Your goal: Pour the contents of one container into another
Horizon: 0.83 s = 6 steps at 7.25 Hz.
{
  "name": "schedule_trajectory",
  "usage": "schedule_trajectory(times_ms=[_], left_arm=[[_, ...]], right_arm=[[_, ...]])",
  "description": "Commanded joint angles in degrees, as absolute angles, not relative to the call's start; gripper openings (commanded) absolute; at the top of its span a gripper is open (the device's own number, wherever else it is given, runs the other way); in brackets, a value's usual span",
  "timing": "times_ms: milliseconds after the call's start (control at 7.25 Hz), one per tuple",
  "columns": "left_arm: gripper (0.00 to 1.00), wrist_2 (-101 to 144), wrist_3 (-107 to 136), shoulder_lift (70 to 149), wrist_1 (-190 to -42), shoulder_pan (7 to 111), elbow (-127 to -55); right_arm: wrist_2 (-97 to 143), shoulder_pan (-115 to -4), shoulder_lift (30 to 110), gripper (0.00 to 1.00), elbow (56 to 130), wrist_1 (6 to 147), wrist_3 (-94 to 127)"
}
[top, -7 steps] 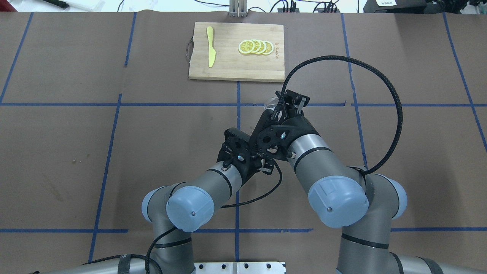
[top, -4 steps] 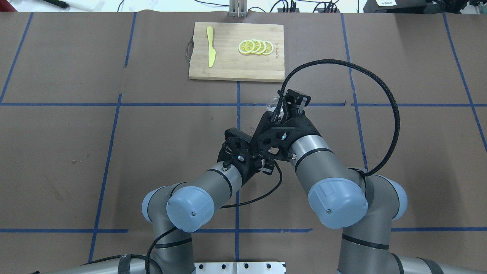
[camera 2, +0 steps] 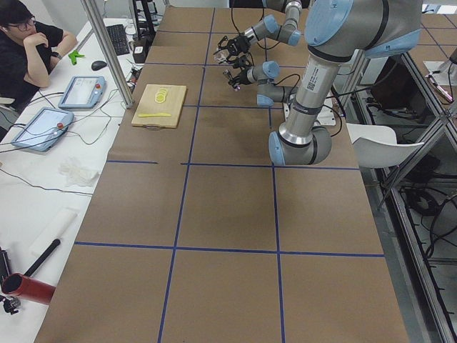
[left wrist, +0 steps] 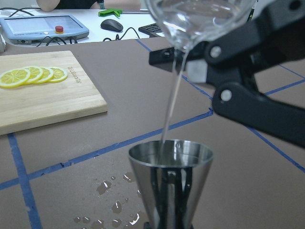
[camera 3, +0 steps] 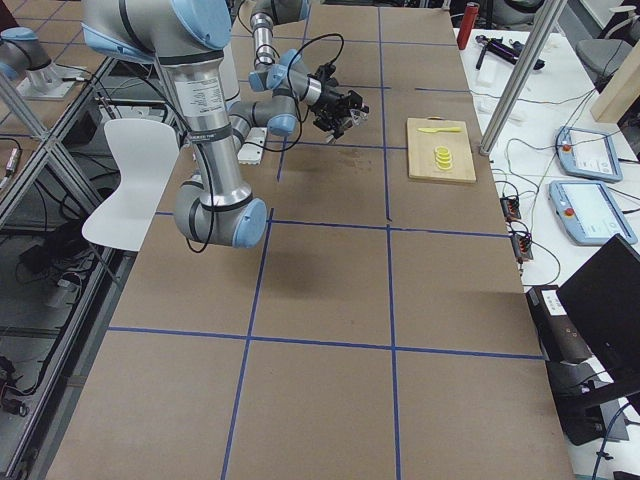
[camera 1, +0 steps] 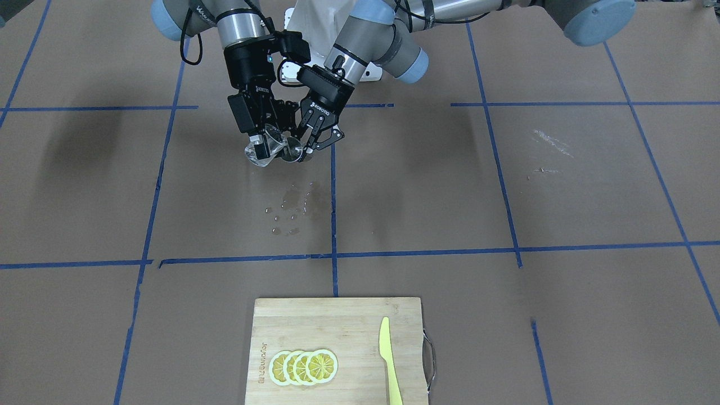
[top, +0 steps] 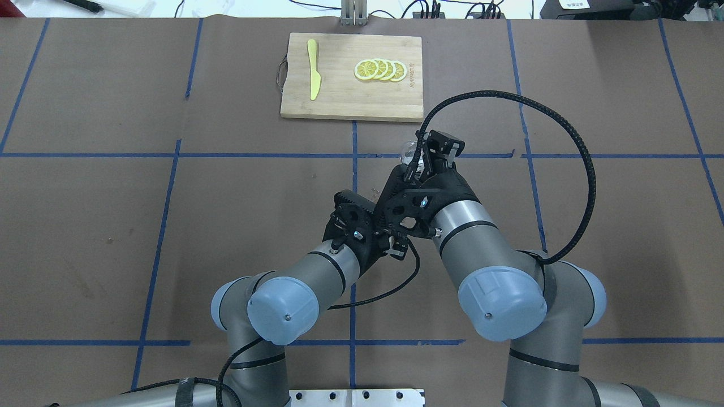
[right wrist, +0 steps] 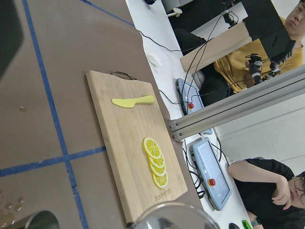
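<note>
Right hand (camera 1: pixel 261 149) is clamped on the tilted glass cup (left wrist: pixel 198 19) directly above the jigger (left wrist: pixel 170 179), itself gripped by the left hand (camera 1: pixel 307 146); excess tilt or drift would send the thin stream (left wrist: pixel 171 100) past its rim.

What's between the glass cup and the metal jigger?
A thin stream of clear liquid, from the glass cup into the jigger; the left wrist view shows it.

Brown-papered desk (top: pixel 85 226) gridded with blue tape (top: pixel 85 155), evenly lit. Alongside, white worktop (camera 2: pixel 43 186) with teach pendants (camera 2: pixel 78 91) and an aluminium post (camera 2: pixel 107 50); opposite, white robot body.
</note>
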<state>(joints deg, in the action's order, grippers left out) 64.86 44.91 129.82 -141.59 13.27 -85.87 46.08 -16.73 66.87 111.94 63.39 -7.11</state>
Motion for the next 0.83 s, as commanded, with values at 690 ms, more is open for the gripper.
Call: schedule_trajectory(times_ms=[690], left_arm=[[0.0,64.86,44.91,129.73,-141.59,13.1,-85.78]], right_arm=[[38.67,-13.54,66.8,0.0,111.88,65.57,-10.37]])
